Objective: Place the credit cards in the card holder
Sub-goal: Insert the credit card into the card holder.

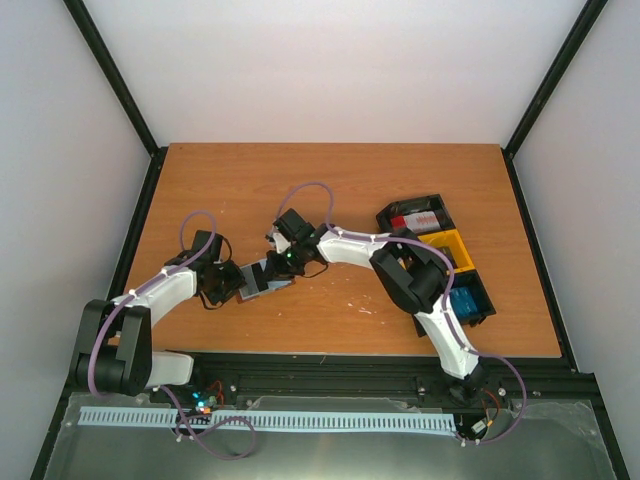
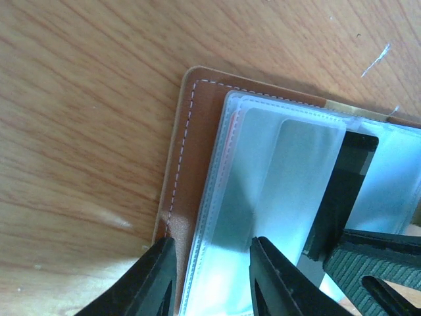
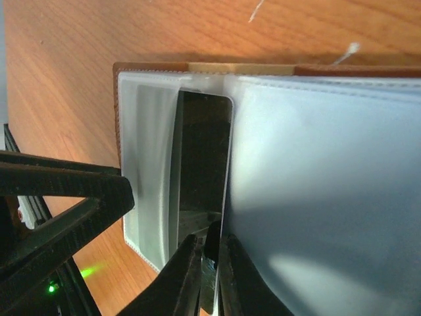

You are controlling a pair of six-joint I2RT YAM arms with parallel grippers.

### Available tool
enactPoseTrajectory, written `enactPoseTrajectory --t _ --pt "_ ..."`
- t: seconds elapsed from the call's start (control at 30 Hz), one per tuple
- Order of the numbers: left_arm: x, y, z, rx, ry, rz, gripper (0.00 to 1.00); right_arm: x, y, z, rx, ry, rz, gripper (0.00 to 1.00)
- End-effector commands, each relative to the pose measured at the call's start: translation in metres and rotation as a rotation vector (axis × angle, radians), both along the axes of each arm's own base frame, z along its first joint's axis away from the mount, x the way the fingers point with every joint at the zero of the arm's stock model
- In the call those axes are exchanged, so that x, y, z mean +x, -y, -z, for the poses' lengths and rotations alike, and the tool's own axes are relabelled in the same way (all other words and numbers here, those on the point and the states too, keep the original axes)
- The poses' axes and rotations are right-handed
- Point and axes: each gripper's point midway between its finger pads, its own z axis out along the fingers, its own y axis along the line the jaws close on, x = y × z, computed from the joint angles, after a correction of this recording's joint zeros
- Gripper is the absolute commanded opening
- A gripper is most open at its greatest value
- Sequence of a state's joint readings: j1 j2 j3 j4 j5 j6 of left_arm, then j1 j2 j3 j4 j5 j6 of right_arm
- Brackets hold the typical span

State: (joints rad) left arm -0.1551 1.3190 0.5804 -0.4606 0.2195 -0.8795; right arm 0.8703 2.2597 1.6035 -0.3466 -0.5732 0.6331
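Observation:
The brown card holder lies open on the table, its clear sleeves fanned out. A dark credit card stands partly inside a sleeve near the fold. My right gripper is shut on the card's near edge. My left gripper is part open at the holder's left side, with one finger by the brown cover's edge and the other on the sleeves. More credit cards lie in the trays at the right: a red and white one and a blue one.
A row of black and yellow trays runs diagonally along the table's right side, beside the right arm's elbow. Black frame posts stand at the table's back corners. A metal rail borders the near edge.

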Motion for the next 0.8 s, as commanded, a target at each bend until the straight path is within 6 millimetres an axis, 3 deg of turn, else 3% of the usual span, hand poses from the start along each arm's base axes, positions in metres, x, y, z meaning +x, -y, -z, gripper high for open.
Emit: enactPoseTrajectory --t 0.0,0.3,0.5,0.77 --pt "-0.018 -0.004 0.020 0.020 -0.071 0.010 0.34 -0.013 -0.007 0.015 0.010 -0.045 -0.046 0.09" --pt "-0.021 -0.003 0.022 0.011 -0.074 0.013 0.34 -0.021 -0.022 0.010 0.064 -0.053 -0.111 0.05" --pt "-0.022 -0.003 0.023 0.015 -0.075 0.013 0.35 -0.007 -0.024 0.014 0.012 0.009 -0.100 0.06" --pt "-0.015 -0.003 0.012 0.012 -0.036 0.008 0.41 0.001 -0.024 0.000 0.019 0.060 -0.072 0.08"
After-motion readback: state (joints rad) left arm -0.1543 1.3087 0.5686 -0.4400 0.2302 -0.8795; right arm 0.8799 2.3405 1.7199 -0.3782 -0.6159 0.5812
